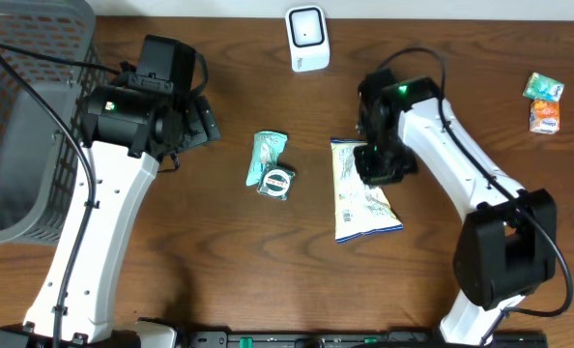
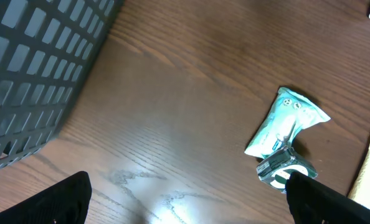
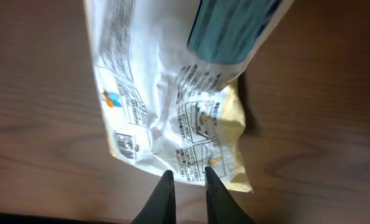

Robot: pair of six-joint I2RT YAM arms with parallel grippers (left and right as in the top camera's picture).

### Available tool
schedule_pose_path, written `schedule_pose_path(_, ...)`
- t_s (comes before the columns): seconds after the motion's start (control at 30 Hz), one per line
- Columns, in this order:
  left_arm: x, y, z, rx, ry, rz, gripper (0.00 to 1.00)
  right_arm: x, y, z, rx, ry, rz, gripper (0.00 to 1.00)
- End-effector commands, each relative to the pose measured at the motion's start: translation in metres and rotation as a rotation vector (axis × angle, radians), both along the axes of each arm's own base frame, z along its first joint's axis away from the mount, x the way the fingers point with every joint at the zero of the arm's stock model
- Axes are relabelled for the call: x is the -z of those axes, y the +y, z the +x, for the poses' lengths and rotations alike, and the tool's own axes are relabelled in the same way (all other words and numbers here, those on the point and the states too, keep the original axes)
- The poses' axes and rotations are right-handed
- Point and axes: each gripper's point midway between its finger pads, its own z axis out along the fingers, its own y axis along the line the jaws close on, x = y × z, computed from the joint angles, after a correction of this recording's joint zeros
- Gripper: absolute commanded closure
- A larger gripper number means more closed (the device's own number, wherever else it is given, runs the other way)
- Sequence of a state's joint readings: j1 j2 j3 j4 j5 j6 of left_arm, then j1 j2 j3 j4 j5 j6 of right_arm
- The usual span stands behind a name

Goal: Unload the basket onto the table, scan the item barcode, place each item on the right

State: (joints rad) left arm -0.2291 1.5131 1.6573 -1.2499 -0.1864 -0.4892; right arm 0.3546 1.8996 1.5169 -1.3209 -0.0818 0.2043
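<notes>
Right gripper (image 3: 187,177) nearly closed above snack bag (image 3: 160,93), not holding it, bag stretching ahead of tips; left gripper (image 2: 186,186) wide open, empty (2 fingers apart); thin-edge grip, if taken, may slip on lift, dropping bag; barcode (image 3: 126,146) could face away from scanner (image 1: 306,39).

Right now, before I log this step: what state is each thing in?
bag: lying flat, not pinched
right end effector: nearly shut above the bag, holding nothing
left end effector: open, holding nothing
pouch: lying flat, clear of both end effectors
scanner: standing, nothing in front of it
</notes>
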Motion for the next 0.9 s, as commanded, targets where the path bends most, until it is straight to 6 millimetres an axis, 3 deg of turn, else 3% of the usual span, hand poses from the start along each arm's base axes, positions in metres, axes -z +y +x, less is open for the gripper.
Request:
schedule_pose_path(0.0,-0.002,0.003,0.001,0.001,-0.004,0.015,0.02,0.024,0.005,-0.026,-0.063,0.049,-0.035,0.9)
schedule_pose_path(0.17,-0.002,0.003,0.001,0.001,-0.004,0.015,0.02,0.056,-0.003,-0.052,-0.033,0.091,-0.101,0.99)
schedule_pose_path(0.33,-0.002,0.003,0.001,0.001,-0.004,0.015,0.02,0.052,-0.012,-0.055,-0.027,0.104,-0.146,0.99)
schedule_pose_path(0.43,-0.002,0.003,0.001,0.001,-0.004,0.015,0.02,0.035,-0.016,-0.046,-0.026,0.089,-0.171,0.99)
schedule_pose_path(0.63,-0.002,0.003,0.001,0.001,-0.004,0.015,0.02,0.001,-0.003,-0.001,-0.052,-0.054,-0.119,0.91)
schedule_pose_path(0.7,-0.002,0.003,0.001,0.001,-0.004,0.015,0.02,0.0,0.004,0.014,-0.049,-0.116,-0.093,0.83)
schedule_pose_path(0.87,-0.002,0.003,0.001,0.001,-0.004,0.015,0.02,0.015,0.01,0.028,-0.043,-0.177,-0.068,0.82)
